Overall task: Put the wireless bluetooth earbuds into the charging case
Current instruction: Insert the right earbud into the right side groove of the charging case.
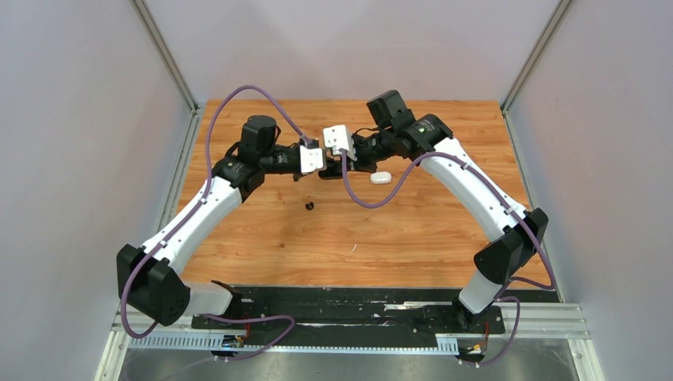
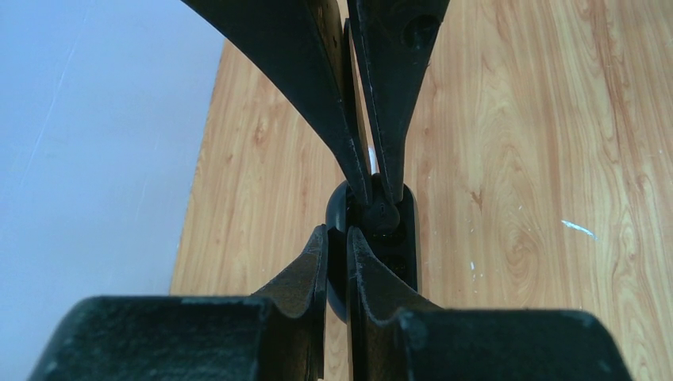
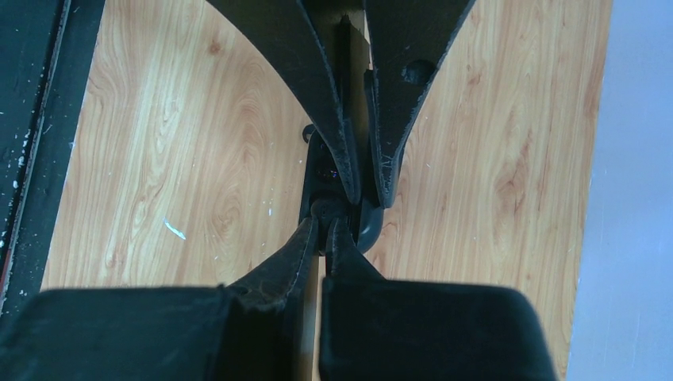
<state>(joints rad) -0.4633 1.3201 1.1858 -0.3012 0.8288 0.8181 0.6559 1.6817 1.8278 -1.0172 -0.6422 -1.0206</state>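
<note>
An open black charging case (image 2: 406,238) is held above the table at mid-back, where both grippers meet. My left gripper (image 2: 339,232) is shut on the case's edge; it also shows in the top view (image 1: 320,171). My right gripper (image 3: 324,224) is shut on a black earbud (image 3: 325,209) and holds it at the case's opening (image 3: 373,226). In the left wrist view that earbud (image 2: 382,214) sits between the right fingertips, touching the case. A second black earbud (image 1: 309,206) lies on the table in front of the grippers. No white earbuds show.
A closed white pill-shaped case (image 1: 381,178) lies on the wooden table (image 1: 413,238) just right of the grippers, under the right arm's purple cable. Grey walls stand at both sides and the back. A black mounting plate (image 1: 357,305) runs along the near edge.
</note>
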